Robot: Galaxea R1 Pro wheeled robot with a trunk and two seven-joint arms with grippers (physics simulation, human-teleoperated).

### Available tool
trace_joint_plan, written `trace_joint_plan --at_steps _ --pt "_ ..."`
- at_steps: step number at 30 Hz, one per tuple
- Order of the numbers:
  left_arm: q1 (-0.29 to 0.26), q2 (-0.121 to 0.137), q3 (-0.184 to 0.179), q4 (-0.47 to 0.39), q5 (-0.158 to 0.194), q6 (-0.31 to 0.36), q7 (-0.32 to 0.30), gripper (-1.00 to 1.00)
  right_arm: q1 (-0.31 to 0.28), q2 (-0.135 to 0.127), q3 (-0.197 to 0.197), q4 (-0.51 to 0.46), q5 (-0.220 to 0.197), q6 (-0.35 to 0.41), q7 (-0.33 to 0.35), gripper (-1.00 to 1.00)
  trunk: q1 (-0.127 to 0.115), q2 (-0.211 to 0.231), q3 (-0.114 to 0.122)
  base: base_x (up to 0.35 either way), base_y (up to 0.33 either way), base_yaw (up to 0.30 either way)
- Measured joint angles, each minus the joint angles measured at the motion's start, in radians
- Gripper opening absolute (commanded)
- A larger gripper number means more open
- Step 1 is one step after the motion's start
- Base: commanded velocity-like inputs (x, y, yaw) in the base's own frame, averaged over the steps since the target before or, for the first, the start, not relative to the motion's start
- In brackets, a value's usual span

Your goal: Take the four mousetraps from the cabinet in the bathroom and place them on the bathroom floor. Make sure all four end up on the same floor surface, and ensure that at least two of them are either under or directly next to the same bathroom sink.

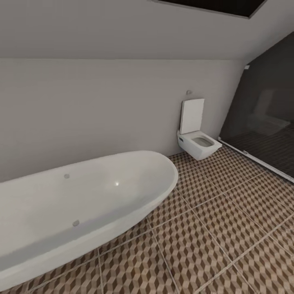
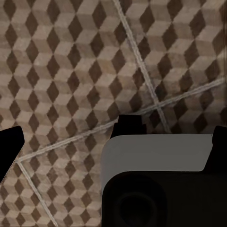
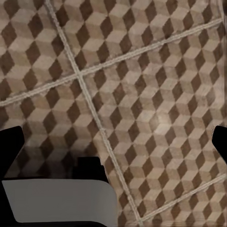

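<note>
The bathroom floor (image 1: 228, 228), tiled in a brown, beige and white cube pattern with pale grout lines, spreads across the lower right of the head view. In the left wrist view my left gripper (image 2: 113, 142) hangs open over bare floor tiles (image 2: 71, 56), its dark fingertips (image 2: 9, 149) far apart with nothing between them. My right gripper (image 3: 116, 142) is likewise open and empty above the tiles (image 3: 156, 94). The mousetraps, the cabinet and the sink are out of view.
A long white bathtub (image 1: 81, 204) fills the left foreground. A squarish white toilet (image 1: 198, 141) with its lid raised hangs on the grey back wall. A dark glass shower partition (image 1: 265, 114) closes the right side. A grey-and-black robot part (image 2: 156, 179) sits below the left gripper.
</note>
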Motion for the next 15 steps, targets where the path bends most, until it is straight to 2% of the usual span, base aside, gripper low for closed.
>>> trace_joint_plan --at_steps 15 --pt "0.0 0.0 0.0 0.0 0.0 0.0 0.0 1.0 0.0 0.0 0.0 0.0 0.0 0.0 0.0 1.0 0.0 0.0 0.006 0.0 0.0 -0.285"
